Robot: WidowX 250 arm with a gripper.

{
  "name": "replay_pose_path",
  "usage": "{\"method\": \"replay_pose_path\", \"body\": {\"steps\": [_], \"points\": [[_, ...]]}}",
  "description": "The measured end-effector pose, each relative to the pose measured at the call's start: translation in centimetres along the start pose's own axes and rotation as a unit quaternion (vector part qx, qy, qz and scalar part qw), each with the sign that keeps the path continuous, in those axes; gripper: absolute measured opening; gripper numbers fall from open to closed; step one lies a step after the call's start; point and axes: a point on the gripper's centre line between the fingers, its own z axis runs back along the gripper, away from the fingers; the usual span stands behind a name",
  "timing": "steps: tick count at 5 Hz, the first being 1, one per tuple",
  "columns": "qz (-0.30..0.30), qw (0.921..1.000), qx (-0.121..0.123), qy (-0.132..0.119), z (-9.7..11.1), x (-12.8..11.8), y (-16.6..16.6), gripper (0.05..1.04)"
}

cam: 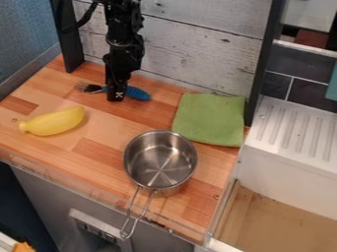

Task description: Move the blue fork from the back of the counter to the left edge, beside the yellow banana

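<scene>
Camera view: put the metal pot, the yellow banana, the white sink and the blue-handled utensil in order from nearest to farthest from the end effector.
From the end effector:
1. Blue-handled utensil, right at it.
2. Yellow banana, toward the view's left.
3. Metal pot, nearer the counter's front edge.
4. White sink, far right.

The gripper [116,97] hides the middle of the utensil [138,93]; whether the 2 touch cannot be told. The view's far edge cuts off the arm [123,29]. The right edge cuts off 1 teal thing [332,87] and the sink [286,189]. At near left, 1 orange thing [23,247] is cut off. Details on the panel [99,225] are too small to tell.
</scene>
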Motion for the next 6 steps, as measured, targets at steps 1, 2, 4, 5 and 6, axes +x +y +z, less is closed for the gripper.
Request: {"method": "replay_pose_path", "body": {"steps": [1,2,4,5,6], "points": [[0.001,0.9999,0.01,-0.005,0.0,-0.1,-0.4,0.441],[0.005,0.9998,0.016,-0.006,0.1,-0.2,-0.7,0.368],[0.048,0.998,0.03,-0.026,3.1,-0.5,-0.4,0.328],[0.101,0.9933,0.046,-0.032,5.5,-2.4,0.6,0.327],[0.191,0.9807,0.042,-0.008,5.8,-6.1,1.3,0.326]]}}
